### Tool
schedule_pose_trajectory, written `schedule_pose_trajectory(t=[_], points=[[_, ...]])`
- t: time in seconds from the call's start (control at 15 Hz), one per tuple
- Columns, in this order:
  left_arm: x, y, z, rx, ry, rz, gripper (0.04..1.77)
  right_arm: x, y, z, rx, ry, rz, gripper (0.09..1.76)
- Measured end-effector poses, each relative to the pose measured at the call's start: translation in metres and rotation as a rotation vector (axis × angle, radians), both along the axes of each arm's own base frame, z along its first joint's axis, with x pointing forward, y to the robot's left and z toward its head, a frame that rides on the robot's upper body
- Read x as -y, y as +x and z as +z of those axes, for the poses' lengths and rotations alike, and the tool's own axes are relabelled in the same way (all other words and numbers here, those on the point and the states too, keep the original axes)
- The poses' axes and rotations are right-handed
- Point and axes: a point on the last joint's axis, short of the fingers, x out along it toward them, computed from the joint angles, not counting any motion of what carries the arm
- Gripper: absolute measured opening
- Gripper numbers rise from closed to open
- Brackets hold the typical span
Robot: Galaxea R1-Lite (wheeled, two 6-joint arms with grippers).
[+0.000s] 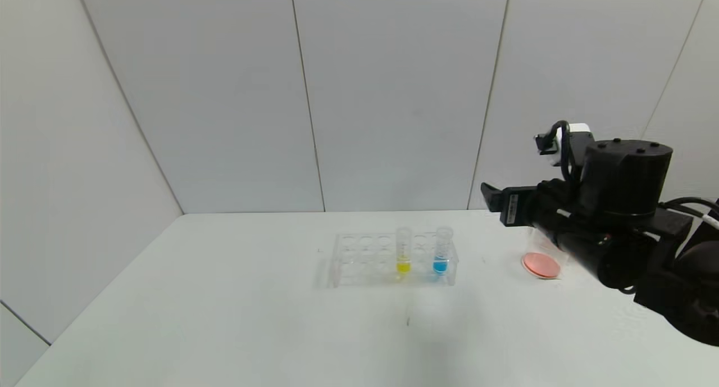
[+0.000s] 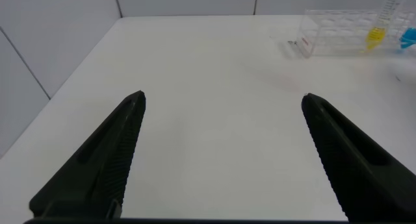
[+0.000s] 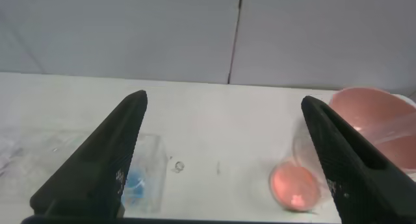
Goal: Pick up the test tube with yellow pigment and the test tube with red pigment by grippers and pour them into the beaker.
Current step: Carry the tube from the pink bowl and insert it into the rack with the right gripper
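The yellow tube (image 1: pixel 403 250) stands upright in a clear rack (image 1: pixel 359 260) near the middle of the head view, its colour pooled at the bottom. Two slots over, toward the right of the frame, stands a blue tube (image 1: pixel 442 250), which the task does not name. No red tube shows in the rack.

Further right, partly behind the right arm, a clear beaker (image 1: pixel 540 258) sits on the table (image 1: pixel 224 319) with pinkish-red liquid at its base. This suggests the red may already be poured, though that is a guess.

The right gripper (image 1: pixel 497 201) hangs above and beside the beaker, fingers spread wide, holding nothing. A pink bowl (image 3: pixel 374 110) shows at the right edge of the right wrist view.

The left gripper (image 2: pixel 221 152) is also wide open and empty, some way above bare table, with the rack well off toward the upper right of its view. It looks best placed to fetch the yellow tube.
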Motion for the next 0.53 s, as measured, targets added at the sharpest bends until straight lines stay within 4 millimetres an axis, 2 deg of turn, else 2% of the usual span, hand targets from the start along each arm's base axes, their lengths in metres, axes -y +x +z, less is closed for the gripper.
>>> schedule_pose_trajectory(t=[0.27, 0.4, 0.53], points=[[0.0, 0.0, 0.0, 0.0, 0.0, 0.0, 1.72, -0.052, -0.041, -0.009, -0.038, 0.018, 0.036, 1.7], [0.0, 0.0, 0.0, 0.0, 0.0, 0.0, 1.72, -0.073, -0.058, -0.017, -0.096, 0.032, 0.073, 1.7], [0.0, 0.0, 0.0, 0.0, 0.0, 0.0, 1.72, -0.087, -0.066, -0.024, -0.13, 0.047, 0.101, 1.7]])
